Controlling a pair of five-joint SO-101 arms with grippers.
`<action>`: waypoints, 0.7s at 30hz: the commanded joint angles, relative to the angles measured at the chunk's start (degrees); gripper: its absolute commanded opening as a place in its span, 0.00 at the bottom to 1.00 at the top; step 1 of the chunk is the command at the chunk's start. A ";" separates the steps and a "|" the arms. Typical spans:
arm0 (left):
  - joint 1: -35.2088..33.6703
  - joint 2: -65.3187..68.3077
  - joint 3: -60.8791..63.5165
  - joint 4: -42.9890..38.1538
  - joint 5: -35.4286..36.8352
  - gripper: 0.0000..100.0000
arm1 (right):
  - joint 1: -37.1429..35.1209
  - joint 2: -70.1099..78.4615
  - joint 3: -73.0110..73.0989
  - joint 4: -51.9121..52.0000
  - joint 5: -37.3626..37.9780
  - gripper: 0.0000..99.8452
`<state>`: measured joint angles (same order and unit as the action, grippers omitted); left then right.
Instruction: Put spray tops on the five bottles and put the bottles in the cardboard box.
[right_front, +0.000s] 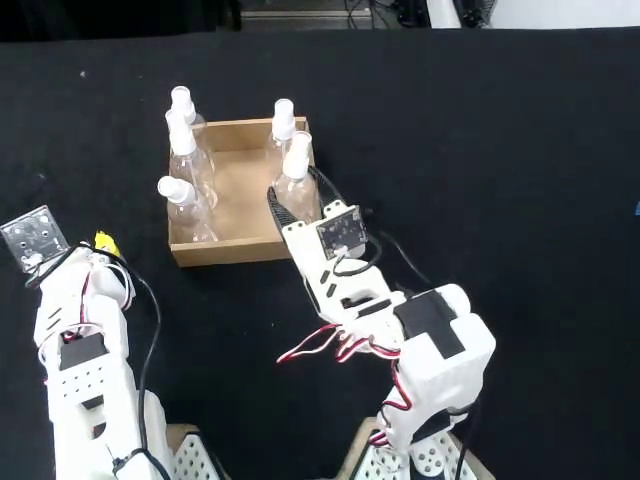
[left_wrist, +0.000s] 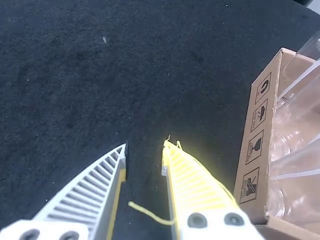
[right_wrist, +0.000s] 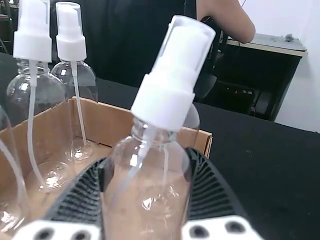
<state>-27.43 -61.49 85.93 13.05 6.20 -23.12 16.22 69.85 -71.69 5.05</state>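
**High view.** The cardboard box (right_front: 232, 248) sits on the black surface (right_front: 500, 150). Four capped bottles (right_front: 186, 160) stand inside it, three along one side wall and one at the far corner of the other side. The fifth bottle (right_front: 296, 185) is at the box's right wall, clamped in the right tool (right_front: 290, 205). The right arm reaches forward and low, with its wrist over the box's near corner. You probably cannot confirm from here whether the bottle's base rests on the box floor. The left arm is folded near its base, and the left tool (right_front: 104, 243) hangs beside the box's left wall.

**Left wrist view.** The fingers (left_wrist: 192, 185) stand narrowly apart with nothing between them. They point down at the surface, just beside the box's outer wall.

**Right wrist view.** The right tool grips the clear body below the shoulder. The spray top (right_wrist: 172, 75) appears seated.

**Handling.** Treat the bottle as light, thin-walled and smooth, so it may slip or flex. Hold it at the body, never at the top.
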 joint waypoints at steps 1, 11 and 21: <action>0.22 -0.70 -0.66 -1.14 0.26 0.11 | -1.93 0.04 -1.54 -0.79 0.88 0.04; 0.22 -0.70 -0.66 -1.14 0.18 0.11 | -2.37 -0.22 -0.84 -0.70 0.88 0.17; 0.22 -0.70 -0.66 -1.14 0.18 0.11 | -3.43 -0.40 0.22 -0.97 0.88 0.18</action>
<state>-27.43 -61.49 85.93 13.05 6.20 -25.49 16.22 69.93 -71.69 5.58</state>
